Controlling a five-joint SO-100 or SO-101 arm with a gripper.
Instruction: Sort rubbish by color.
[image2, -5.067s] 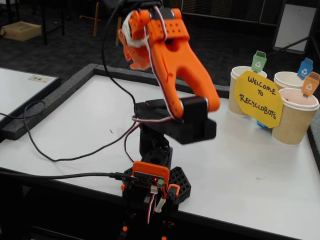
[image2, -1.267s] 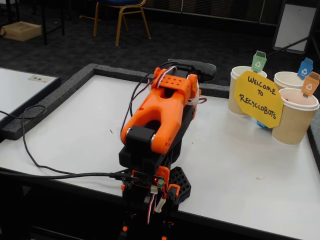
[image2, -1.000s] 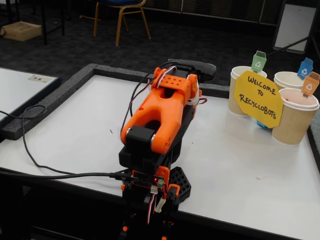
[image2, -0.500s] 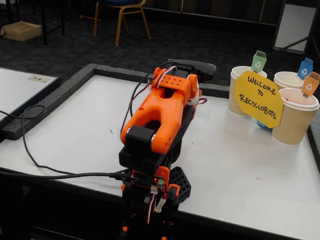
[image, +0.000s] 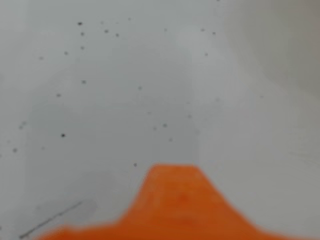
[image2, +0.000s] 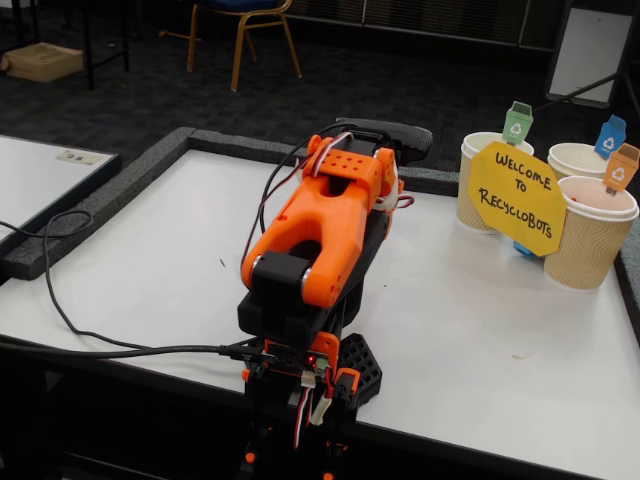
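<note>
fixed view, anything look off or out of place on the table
Nothing looks spilled, tipped or damaged. The three paper cups stand upright behind the yellow sign, and the arm is folded low over its base. No rubbish wads show anywhere on the white table.

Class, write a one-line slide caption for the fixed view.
Orange arm folded low on the white table, three paper cups behind a yellow sign.
</note>
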